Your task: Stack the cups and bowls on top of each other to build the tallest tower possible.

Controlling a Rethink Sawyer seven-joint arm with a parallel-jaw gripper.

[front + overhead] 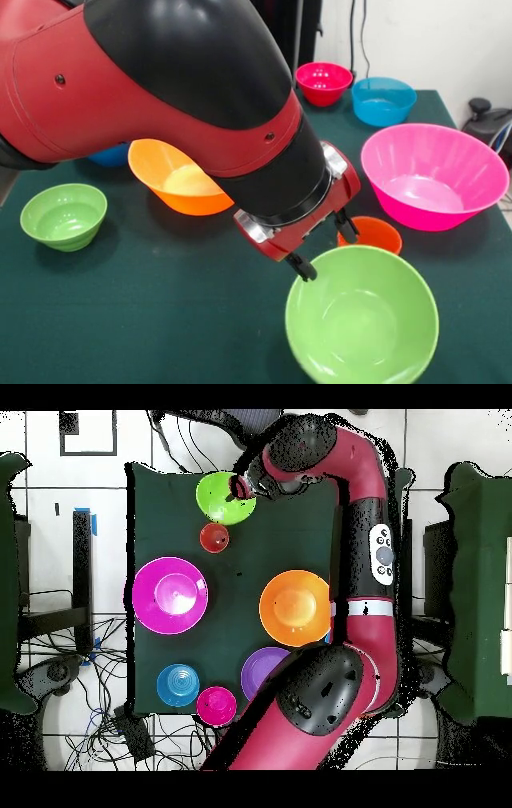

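Note:
My gripper (326, 250) hangs open just above the far-left rim of a medium green bowl (362, 316), nothing between its fingers. From overhead the gripper (240, 486) sits at the right edge of that green bowl (222, 499). An orange-red cup (372, 234) stands right behind the bowl, close to one finger; overhead it is the cup (214, 537). A large pink bowl (432, 172) and a large orange bowl (172, 182) stand apart. The small magenta-red bowl (323, 80), a blue bowl (384, 100) and a small green bowl (64, 214) stand singly. No tower is in view.
My arm's thick red and black links (160, 88) cover much of the table's middle. A purple bowl (260, 669) shows partly under the arm overhead. Another blue bowl (108, 154) peeks out behind the arm. The green cloth's edge (480, 352) lies near the green bowl.

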